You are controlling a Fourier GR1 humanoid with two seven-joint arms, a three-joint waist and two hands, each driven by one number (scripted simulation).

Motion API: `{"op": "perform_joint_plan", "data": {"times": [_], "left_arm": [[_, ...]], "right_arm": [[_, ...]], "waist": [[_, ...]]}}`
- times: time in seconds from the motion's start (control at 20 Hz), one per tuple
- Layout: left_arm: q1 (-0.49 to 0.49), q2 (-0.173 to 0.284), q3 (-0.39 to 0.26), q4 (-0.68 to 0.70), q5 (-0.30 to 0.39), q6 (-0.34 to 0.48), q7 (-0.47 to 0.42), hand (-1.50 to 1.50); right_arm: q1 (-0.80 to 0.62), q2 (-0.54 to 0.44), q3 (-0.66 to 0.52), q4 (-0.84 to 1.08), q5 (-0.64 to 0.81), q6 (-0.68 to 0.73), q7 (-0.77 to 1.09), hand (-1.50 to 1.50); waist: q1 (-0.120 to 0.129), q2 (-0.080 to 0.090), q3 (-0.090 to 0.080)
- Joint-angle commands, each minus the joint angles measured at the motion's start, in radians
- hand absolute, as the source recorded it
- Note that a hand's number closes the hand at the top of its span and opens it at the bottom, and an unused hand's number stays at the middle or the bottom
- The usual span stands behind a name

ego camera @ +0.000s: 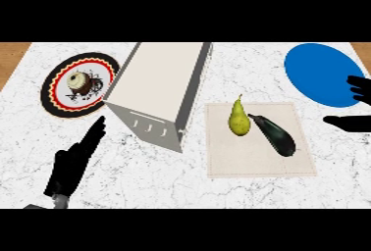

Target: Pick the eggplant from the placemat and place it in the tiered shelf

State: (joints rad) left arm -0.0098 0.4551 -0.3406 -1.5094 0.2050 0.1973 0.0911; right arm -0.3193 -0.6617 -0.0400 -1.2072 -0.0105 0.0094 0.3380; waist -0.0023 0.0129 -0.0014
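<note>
A dark eggplant (pixel 274 135) lies slanted on the beige placemat (pixel 261 164), right of centre, touching a yellow-green pear (pixel 240 120) at its upper end. The tiered shelf (pixel 161 88) is a tall pale box standing in the middle, left of the placemat. My right hand (pixel 354 105) is at the right edge, beside the placemat, fingers and thumb spread apart with nothing between them. My left hand (pixel 72 166) rests at the lower left, fingers straight and pointing up toward the shelf.
A round plate with a red and black rim (pixel 62 100) holds a brown and white item (pixel 84 83) at the far left. A blue plate (pixel 319 73) lies at the back right, partly under my right hand. Wood shows beyond the marble counter (pixel 145 181).
</note>
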Motion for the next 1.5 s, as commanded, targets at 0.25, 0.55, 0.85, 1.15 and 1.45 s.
{"op": "perform_joint_plan", "data": {"times": [0.25, 0.55, 0.85, 1.15, 1.45], "left_arm": [[0.001, -0.061, 0.018, 0.157, -0.029, -0.045, -0.109, 0.0], [-0.012, -0.063, 0.008, 0.134, -0.031, -0.058, -0.084, 0.0], [-0.044, -0.066, 0.01, 0.153, -0.032, -0.079, -0.081, 0.0], [-0.065, -0.097, 0.041, 0.191, -0.023, -0.088, -0.068, 0.0], [-0.062, -0.07, 0.087, 0.185, -0.019, -0.125, -0.083, 0.0]], "right_arm": [[-0.14, 0.025, 0.031, 0.042, -0.098, 0.264, 0.026, -1.5], [-0.252, 0.036, 0.218, -0.084, -0.078, 0.388, 0.409, -1.5], [-0.375, -0.032, 0.449, -0.062, 0.192, 0.502, 0.521, -1.5], [-0.461, 0.149, 0.536, 0.024, 0.289, 0.518, 0.616, -1.5], [-0.503, 0.297, 0.514, 0.171, 0.291, 0.523, 0.703, -1.5]], "waist": [[0.011, -0.011, 0.001], [0.018, -0.016, -0.003], [0.047, -0.005, -0.003], [0.019, -0.009, 0.001], [0.019, -0.01, 0.001]]}}
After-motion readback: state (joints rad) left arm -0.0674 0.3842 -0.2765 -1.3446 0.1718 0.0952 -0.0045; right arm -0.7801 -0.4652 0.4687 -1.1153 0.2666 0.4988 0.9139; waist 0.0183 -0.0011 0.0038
